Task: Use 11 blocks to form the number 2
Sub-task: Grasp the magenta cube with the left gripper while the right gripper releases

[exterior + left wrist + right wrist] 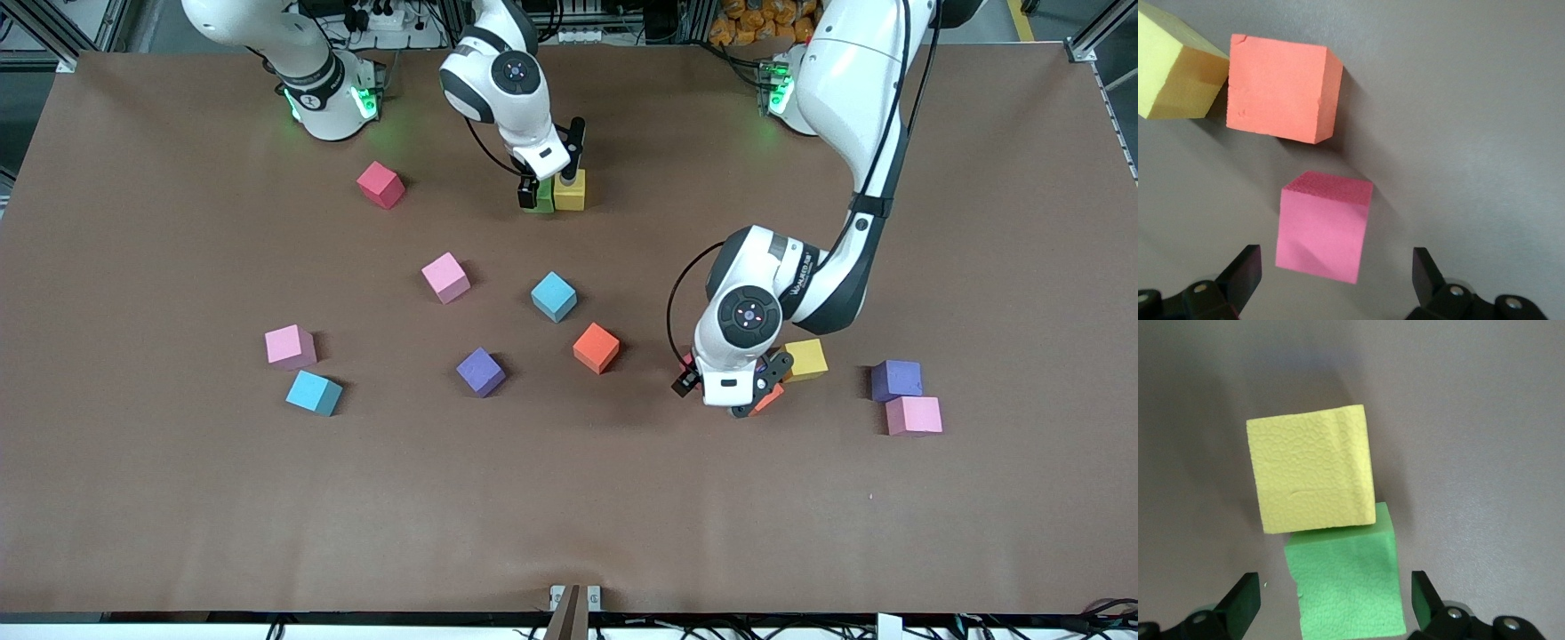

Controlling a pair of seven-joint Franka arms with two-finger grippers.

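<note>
**Two blocks down, nine to go**

Pink block, nearest the camera, is lying against a purple one. Right gripper is hanging open over green and yellow blocks touching near the bases: the 2 is just starting. Left gripper is gaping over a hot-pink block; next, likely, closing on it squarely.
</note>
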